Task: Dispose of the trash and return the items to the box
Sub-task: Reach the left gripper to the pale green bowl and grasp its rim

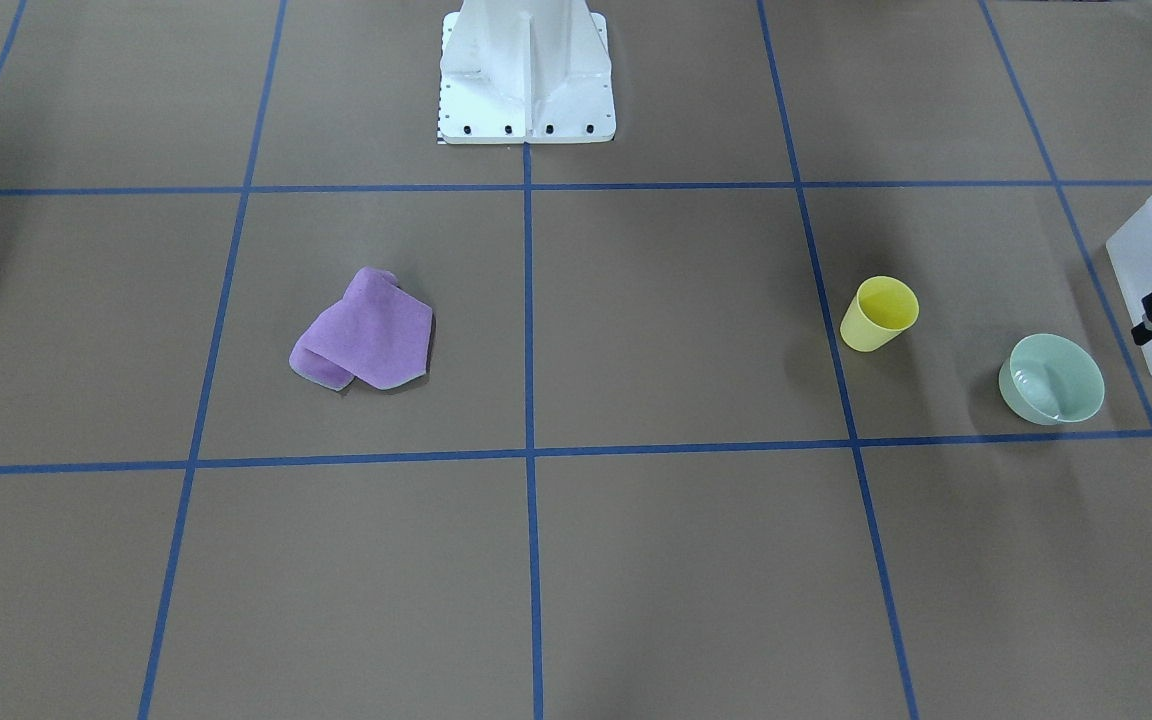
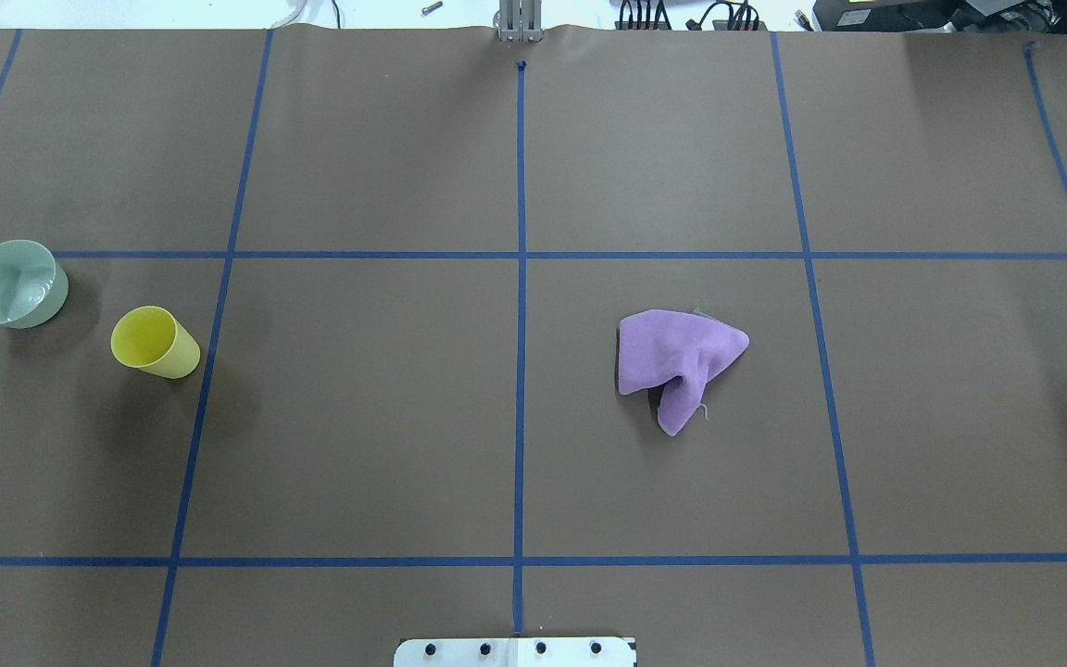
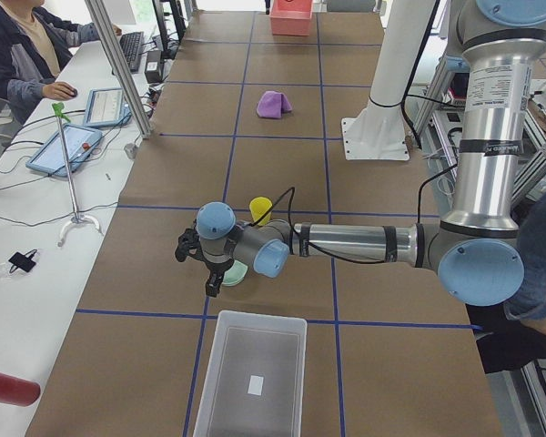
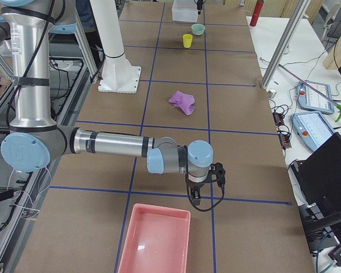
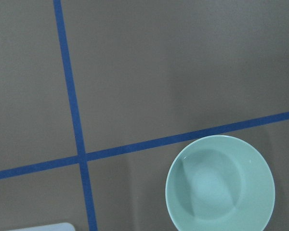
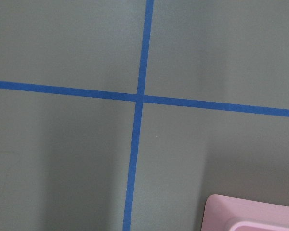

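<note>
Poised with left tool [image 3: 209, 284] above bowl [image 5: 220, 185], opening impossible to tell; next needs lowering onto rim, then carrying to box [image 3: 237, 355].

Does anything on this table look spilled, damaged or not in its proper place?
Nothing is spilled or damaged. The purple cloth lies crumpled, folded over itself, alone near the middle of the table. The yellow cup and the mint bowl stand upright and empty, both outside the box.
</note>
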`<state>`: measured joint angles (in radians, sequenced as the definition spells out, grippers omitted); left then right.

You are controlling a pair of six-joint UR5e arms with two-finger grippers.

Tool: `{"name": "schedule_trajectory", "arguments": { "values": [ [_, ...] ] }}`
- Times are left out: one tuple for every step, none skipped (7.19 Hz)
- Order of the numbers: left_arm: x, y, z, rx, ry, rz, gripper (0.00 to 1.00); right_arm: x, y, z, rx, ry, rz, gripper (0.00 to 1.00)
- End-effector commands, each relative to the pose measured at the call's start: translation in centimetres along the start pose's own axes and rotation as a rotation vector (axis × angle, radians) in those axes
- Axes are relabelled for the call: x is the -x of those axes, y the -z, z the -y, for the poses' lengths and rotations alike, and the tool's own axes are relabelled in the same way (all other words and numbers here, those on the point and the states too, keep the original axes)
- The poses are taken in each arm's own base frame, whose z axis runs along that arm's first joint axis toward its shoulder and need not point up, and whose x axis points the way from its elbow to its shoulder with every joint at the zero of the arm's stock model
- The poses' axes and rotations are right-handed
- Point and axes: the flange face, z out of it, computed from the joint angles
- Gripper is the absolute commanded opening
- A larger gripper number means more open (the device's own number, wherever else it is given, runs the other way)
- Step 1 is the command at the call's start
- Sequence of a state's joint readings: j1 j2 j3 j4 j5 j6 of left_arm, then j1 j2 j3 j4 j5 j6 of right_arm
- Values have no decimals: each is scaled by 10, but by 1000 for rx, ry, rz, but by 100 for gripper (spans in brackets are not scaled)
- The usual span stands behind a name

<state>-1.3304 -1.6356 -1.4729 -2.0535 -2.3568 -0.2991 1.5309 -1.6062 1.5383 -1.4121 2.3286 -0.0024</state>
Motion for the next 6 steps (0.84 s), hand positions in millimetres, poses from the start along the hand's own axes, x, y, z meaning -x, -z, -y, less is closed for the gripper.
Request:
{"name": "schedule_trajectory", "arguments": {
  "values": [
    [-12,-29,11,11,7,40,98,-3,-4,-3,-5,4,3,100],
    [-25,-49,21,19,-13,77,98,-4,-5,-4,-2,0,5,100],
    [-26,-68,28,33,-27,74,97,-4,-7,-4,1,-4,26,100],
    [-17,-86,22,22,-45,62,97,-3,-7,-6,1,-2,35,100],
    [-13,-95,17,7,-56,51,97,-3,-7,-7,0,-1,35,100],
    [-16,-94,18,-2,-47,43,93,-4,-8,-7,1,-2,35,100]
  ]
}}
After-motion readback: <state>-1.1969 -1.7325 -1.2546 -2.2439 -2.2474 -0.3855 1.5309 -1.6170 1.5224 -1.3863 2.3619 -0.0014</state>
